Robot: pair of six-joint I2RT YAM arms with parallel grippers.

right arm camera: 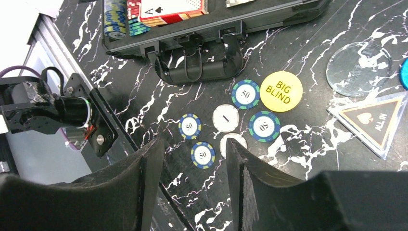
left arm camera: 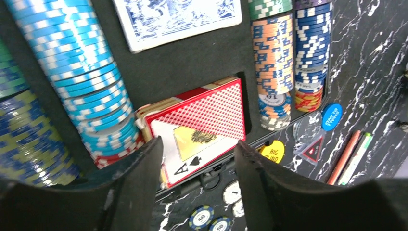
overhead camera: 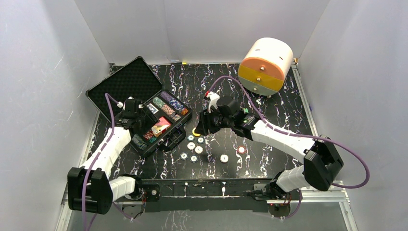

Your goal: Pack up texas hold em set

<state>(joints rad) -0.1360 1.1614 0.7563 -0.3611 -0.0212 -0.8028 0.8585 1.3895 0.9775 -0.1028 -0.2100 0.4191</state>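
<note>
Left gripper [left arm camera: 197,149] over red deck [left arm camera: 202,115] in case [overhead camera: 126,82], right gripper [right arm camera: 193,144] over loose chips [right arm camera: 243,94] just in front of case, both half-open, empty; chips look thin, rigid, slick, so pinch by rim.

Yellow button [right arm camera: 281,91] reads "BIG BLIND"; triangle [right arm camera: 373,120] perhaps "ALL IN".

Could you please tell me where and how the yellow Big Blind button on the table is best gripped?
Probably by its rim, from straight above, as the yellow Big Blind button lies flat on the table. Place one finger on the edge facing the case and one opposite; in the right wrist view, chips crowd its left and lower-left.
</note>
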